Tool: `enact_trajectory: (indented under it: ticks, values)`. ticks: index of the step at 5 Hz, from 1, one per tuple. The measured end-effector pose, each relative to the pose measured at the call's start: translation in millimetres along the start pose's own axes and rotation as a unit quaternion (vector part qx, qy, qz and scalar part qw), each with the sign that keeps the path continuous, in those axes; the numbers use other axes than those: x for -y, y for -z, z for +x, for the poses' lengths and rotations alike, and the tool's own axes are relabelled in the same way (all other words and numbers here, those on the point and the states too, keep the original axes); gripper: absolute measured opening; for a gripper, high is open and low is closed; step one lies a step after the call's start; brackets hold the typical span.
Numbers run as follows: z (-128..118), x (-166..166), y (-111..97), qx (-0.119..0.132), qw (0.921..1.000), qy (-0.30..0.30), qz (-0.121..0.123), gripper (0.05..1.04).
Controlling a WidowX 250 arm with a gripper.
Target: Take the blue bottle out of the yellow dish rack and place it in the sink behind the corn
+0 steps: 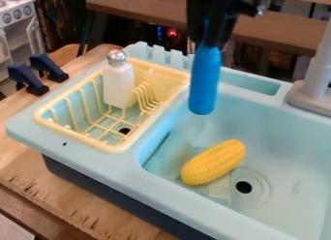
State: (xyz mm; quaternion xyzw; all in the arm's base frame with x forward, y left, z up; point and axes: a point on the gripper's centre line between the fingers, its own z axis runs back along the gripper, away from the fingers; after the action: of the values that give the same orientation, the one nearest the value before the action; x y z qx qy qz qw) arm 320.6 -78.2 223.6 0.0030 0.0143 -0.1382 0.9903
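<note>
The black gripper (208, 39) hangs at the top of the view, above the back of the sink near its divider. It is shut on the upper end of a blue cylinder-shaped object (205, 82), which hangs upright over the sink's left back part. Below and a little to the right, a yellow toy corn cob (214, 162) lies tilted on the floor of the light blue sink (284, 157), beside the drain. A white bottle with a silver top (119, 84) stands in the yellow dish rack (116, 148) at left.
A grey faucet (313, 84) rises at the sink's right back edge. Dark blue clamps (27, 80) sit on the wooden table at the left. A brown bench (142, 9) stands behind, and a white toy stove (16, 16) is at the upper left.
</note>
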Motion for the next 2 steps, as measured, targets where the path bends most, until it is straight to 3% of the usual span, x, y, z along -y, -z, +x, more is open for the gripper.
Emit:
enact_trajectory:
  ticks: [2]
  values:
    - [8,-1,24,-0.022,0.9997,-0.009,0.006,0.355]
